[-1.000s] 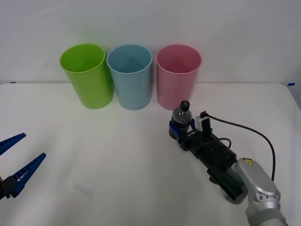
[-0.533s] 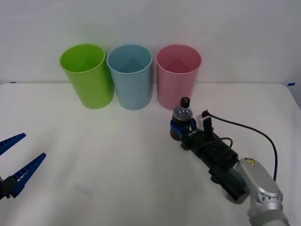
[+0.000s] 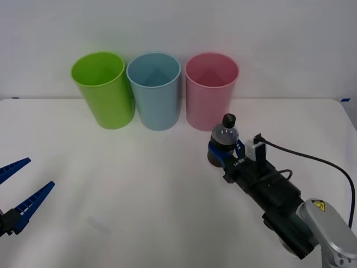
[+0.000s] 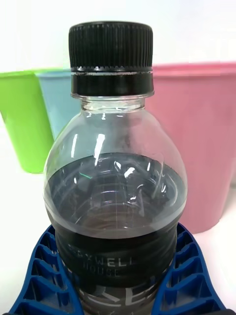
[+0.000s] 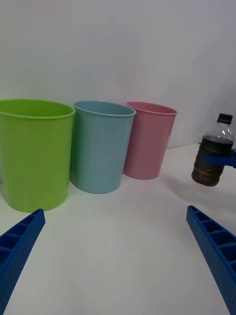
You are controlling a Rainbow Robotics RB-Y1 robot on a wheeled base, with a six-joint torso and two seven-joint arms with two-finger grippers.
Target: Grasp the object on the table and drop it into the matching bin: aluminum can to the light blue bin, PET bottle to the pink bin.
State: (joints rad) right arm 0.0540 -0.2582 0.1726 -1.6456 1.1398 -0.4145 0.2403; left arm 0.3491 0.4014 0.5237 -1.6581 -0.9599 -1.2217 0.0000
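R gripper [image 3: 223, 149] fingers clamp small clear dark-liquid plastic bottle [image 3: 223, 140] at label, near tall pink plastic bin [image 3: 211, 92]. Prob mostly full, bottom-heavy, smooth; low hold looks apt. L gripper [image 3: 17, 192] idle, fingers wide apart, empty.

Front cam looks down from above; wrist cams sit low, facing the pink bin [image 3: 211, 89] all share.

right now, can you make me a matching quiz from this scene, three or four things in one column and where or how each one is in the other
Things:
1. PET bottle
2. left claw
3. pink bin
4. lime green bin

States or places:
A. open, at the table's near left edge
B. leftmost in the row of bins
C. held upright between blue fingers
D. rightmost in the row, just behind the right claw

Pairs: 1-C, 2-A, 3-D, 4-B
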